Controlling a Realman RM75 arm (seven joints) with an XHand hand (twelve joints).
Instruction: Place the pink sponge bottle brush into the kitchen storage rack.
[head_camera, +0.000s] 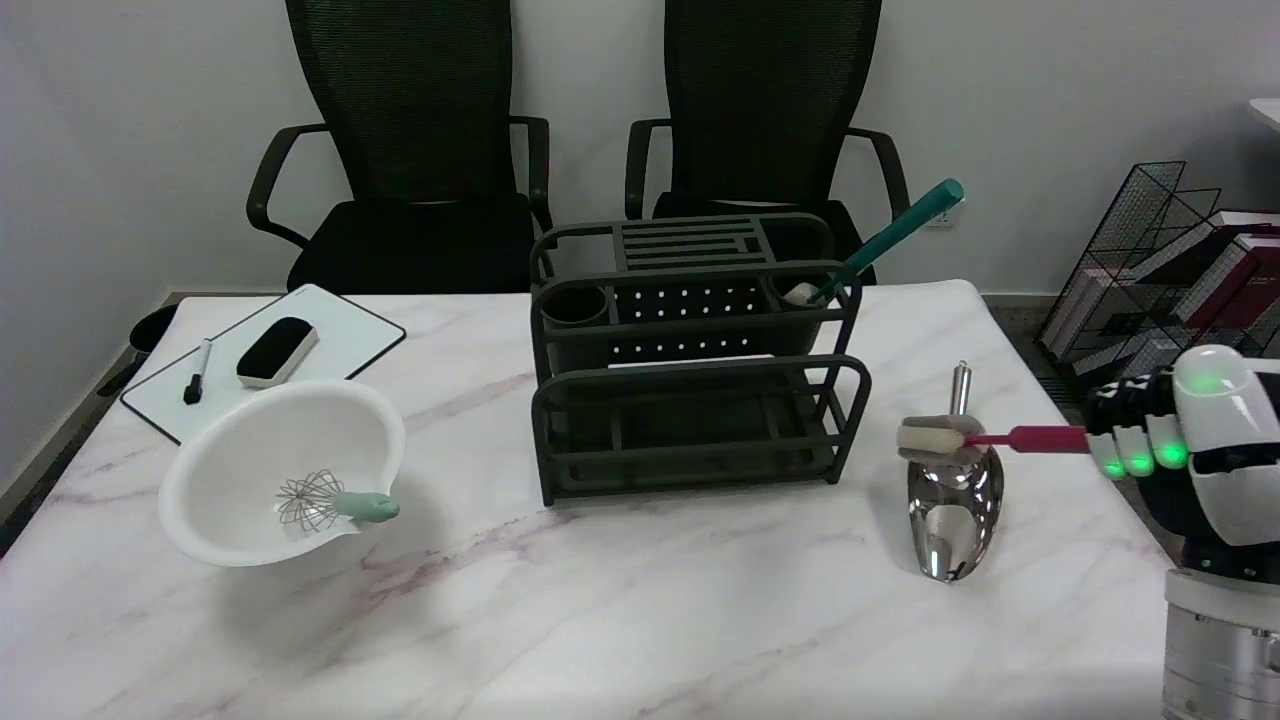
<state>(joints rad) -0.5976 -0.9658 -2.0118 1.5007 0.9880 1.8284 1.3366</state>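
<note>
at the near right edge of the marble table (640, 620), the robot's right hand (1160, 440) grips the magenta handle of the pink sponge bottle brush (990, 438), fingers wrapped around its end, green lights glowing on the fingertips. the brush lies level, its pale sponge head over the upper part of a shiny metal scoop (952, 510) that rests on the tabletop; whether sponge and scoop touch cannot be told. at near left a white bowl (250, 440) holds a small whisk (325, 500) with a mint green handle. mid-table stands the dark green kitchen storage rack (690, 400), well apart from the brush; a teal-handled brush (890, 235) leans out of its right rear cup. farther left, a whiteboard (340, 335) carries an eraser (277, 351) and a marker (197, 371). two black office chairs (420, 150) face the far edge.
</note>
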